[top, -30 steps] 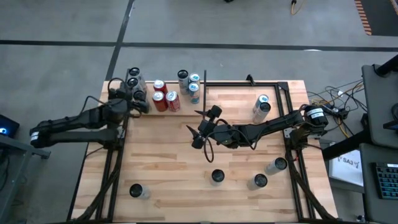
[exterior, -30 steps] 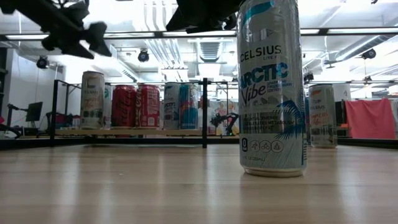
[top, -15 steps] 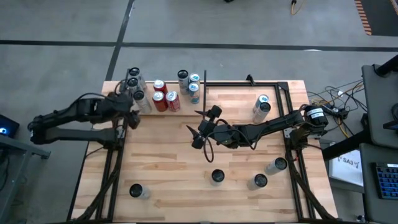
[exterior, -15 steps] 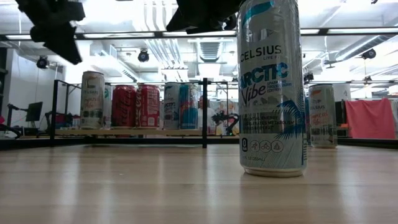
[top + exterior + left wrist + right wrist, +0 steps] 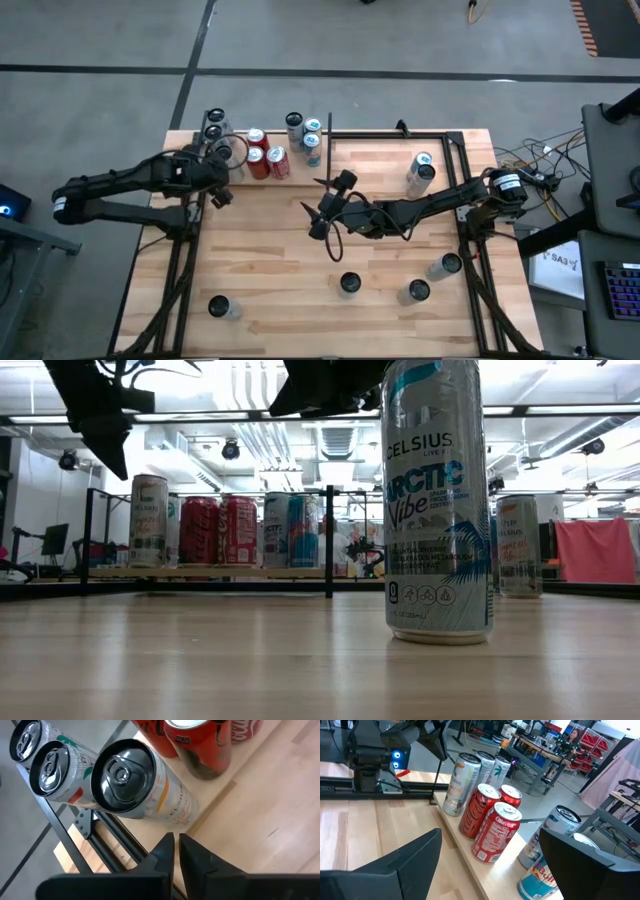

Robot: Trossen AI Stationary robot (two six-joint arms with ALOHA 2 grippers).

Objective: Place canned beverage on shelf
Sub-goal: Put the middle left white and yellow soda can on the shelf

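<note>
Left claw point(image 5: 174, 851) closed, empty, beside shelf point(image 5: 235, 170) cans; right claw point(image 5: 490, 865) wide, empty.

Three red cola cans point(image 5: 492, 827) with white script stand at twelve o'clock. White Celsius can point(image 5: 437, 500) carries teal lettering and palm fronds. Pale birch tabletop point(image 5: 270, 260); black frame rods point(image 5: 328, 540).

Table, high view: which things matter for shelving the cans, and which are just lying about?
Job:
- shelf, already holding cans
- loose cans still to shelve, e.g. near can and corner can
- left gripper, shut, empty, beside the shelf
- right gripper, open, mid-table

Lying about:
- black frame
- cables off the table's right edge
</note>
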